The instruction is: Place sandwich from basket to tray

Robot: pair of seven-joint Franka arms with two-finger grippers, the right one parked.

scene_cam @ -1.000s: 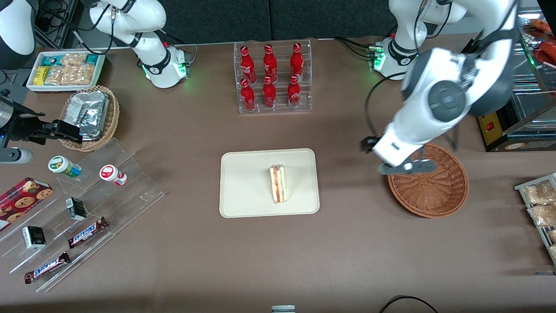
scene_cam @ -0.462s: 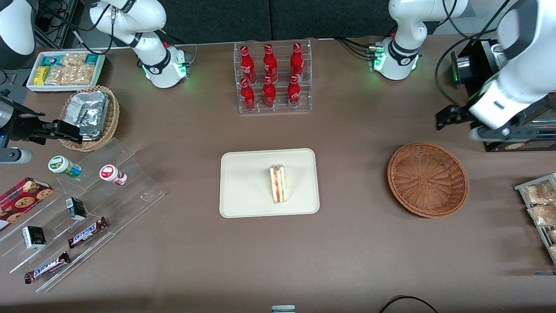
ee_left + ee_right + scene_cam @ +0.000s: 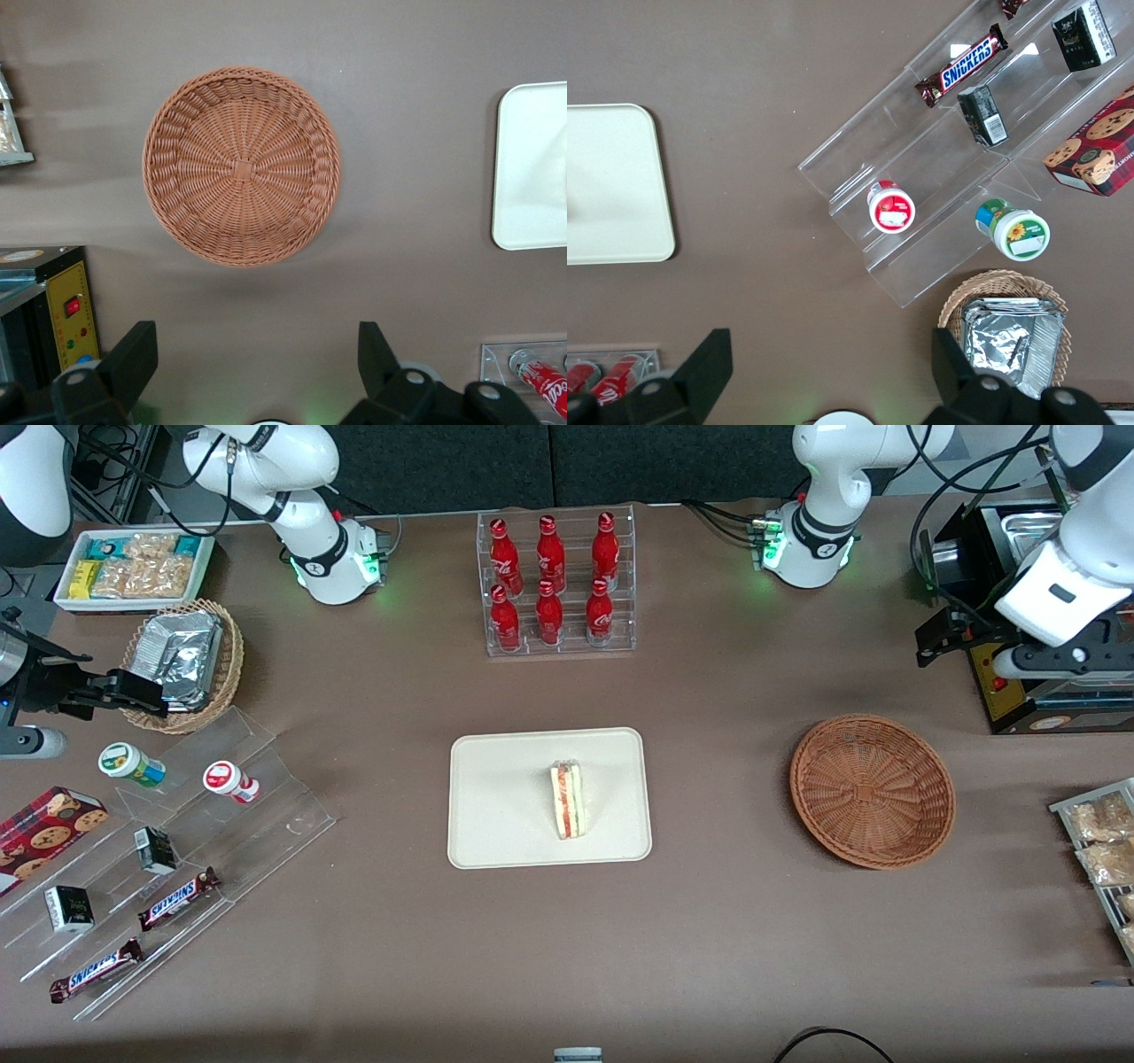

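One sandwich [image 3: 567, 800] on tray [image 3: 496, 815]; basket [image 3: 873, 790] holds nothing; claw [image 3: 257, 363] spread wide, raised, farther than basket.

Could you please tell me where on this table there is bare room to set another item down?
Bare cloth lies between the tray and the basket, and nearer the front camera than both. The basket holds nothing; the sandwich sits on the tray. The parked arm's end is crowded by the clear stepped rack. The gripper hangs open above the black box.
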